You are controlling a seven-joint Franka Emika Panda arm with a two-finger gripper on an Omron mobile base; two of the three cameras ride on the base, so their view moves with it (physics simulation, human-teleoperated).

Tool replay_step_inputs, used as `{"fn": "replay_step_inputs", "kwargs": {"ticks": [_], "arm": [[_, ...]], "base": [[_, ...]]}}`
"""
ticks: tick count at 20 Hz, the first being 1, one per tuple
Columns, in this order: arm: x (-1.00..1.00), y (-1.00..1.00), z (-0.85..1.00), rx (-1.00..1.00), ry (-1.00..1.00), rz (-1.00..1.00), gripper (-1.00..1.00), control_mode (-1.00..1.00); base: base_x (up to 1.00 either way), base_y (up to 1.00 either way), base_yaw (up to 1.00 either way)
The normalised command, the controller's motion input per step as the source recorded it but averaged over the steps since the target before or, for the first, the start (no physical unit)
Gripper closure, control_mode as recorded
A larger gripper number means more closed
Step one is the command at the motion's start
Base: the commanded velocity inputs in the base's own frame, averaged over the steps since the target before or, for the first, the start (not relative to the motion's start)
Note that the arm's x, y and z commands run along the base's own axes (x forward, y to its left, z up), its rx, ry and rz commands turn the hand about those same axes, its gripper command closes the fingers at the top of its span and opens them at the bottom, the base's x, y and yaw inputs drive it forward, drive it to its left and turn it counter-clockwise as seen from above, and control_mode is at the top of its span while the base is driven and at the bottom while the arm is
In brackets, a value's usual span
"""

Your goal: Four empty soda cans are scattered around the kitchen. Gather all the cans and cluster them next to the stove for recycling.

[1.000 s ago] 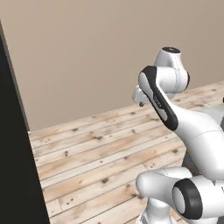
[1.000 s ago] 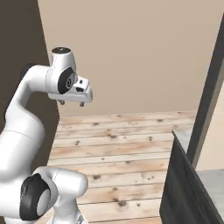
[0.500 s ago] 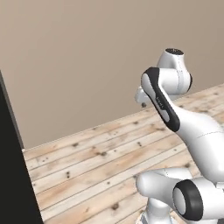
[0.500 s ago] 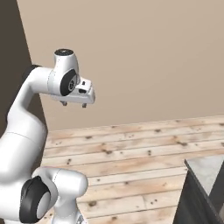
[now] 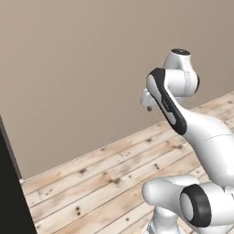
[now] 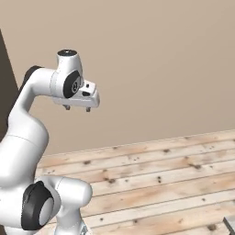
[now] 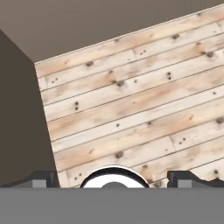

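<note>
The soda cans and the stove are out of view. My gripper (image 6: 77, 109) hangs at about shoulder height over the bare plank floor (image 6: 151, 179), pointing down. Its jaws stand wide open with nothing between them. In the left base view the gripper (image 5: 147, 102) peeks out from behind the upper arm, in front of the beige wall (image 5: 82, 68). In the hand view the two fingertips (image 7: 43, 178) sit far apart at the bottom, and between them lie light floor planks (image 7: 131, 100).
A black panel (image 5: 9, 192) rises at the left edge of the left base view. A dark brown upright surface (image 7: 17, 109) borders the floor in the hand view and stands behind the arm (image 6: 2, 69). A grey corner (image 6: 229, 223) pokes in at the lower right.
The whole picture has shifted in both base views, so the base has turned. The black panel has slid towards the left edge and the dark unit on the right has left the frame. The gripper stays open.
</note>
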Motion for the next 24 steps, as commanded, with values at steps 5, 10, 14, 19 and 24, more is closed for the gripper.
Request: {"fn": "replay_step_inputs", "kwargs": {"ticks": [5,10,14,19,24], "arm": [[0.0,0.0,0.0,0.0,0.0,0.0,-1.0,1.0],[0.0,0.0,0.0,0.0,0.0,0.0,-1.0,1.0],[0.0,0.0,0.0,0.0,0.0,0.0,-1.0,1.0],[0.0,0.0,0.0,0.0,0.0,0.0,-1.0,1.0],[0.0,0.0,0.0,0.0,0.0,0.0,-1.0,1.0]], "base": [[0.11,0.05,-0.46],[0.0,0.0,-0.5],[0.0,0.01,-0.49],[0.0,0.01,-0.49],[0.03,0.08,-0.48]]}}
